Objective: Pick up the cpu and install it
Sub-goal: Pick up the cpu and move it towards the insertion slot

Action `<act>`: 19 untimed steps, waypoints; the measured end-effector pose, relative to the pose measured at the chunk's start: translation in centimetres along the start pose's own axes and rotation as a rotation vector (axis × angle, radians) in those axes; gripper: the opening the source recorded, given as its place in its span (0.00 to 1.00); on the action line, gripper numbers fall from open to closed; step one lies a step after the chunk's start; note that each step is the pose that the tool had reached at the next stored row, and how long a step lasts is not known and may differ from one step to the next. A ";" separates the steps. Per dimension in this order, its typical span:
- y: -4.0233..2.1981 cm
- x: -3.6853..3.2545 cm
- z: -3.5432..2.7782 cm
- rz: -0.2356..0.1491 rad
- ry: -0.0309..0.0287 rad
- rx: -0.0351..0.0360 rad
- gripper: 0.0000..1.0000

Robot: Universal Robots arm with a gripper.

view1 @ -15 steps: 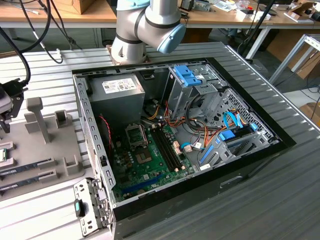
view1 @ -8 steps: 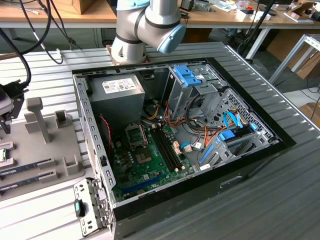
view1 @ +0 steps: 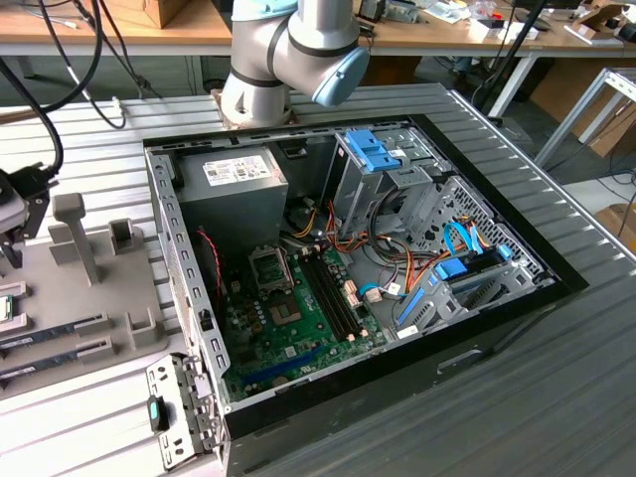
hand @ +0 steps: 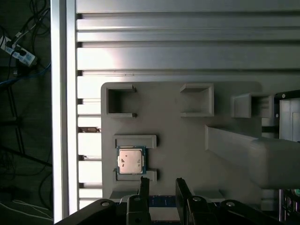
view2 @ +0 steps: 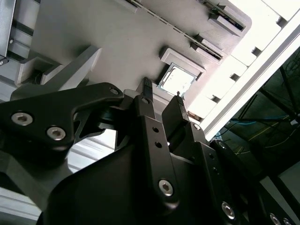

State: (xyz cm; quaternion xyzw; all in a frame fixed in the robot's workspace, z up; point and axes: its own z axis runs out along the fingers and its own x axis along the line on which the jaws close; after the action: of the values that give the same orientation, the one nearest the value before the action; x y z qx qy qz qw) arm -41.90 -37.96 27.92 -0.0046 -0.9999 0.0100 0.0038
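The approach for the pick seems to be in hand. The gripper (hand: 162, 182) has its fingers apart and holds nothing. The cpu (hand: 131, 161) lies in its nest on the grey fixture plate (hand: 178, 136), just ahead of the fingertips, untouched. A grip needs the gap centred on it.

Perhaps the cpu (view1: 5, 309), a sliver clipped at the exterior view's left edge; arm (view1: 288, 50) cropped above.

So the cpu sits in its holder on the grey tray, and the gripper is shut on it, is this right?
Not quite. In the first wrist view the cpu does sit in its holder on the grey tray, but the gripper is open and holds nothing, with its fingertips beside the cpu rather than around it.
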 end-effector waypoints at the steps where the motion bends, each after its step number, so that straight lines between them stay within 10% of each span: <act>1: 0.00 0.00 0.04 0.000 0.0000 0.0000 0.36; 19: 0.02 -0.01 0.95 0.000 -0.0001 0.0000 0.36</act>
State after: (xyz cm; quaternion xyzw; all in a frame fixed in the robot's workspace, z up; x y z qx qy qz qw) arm -41.90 -37.96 26.97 -0.0046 -0.9999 0.0100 0.0038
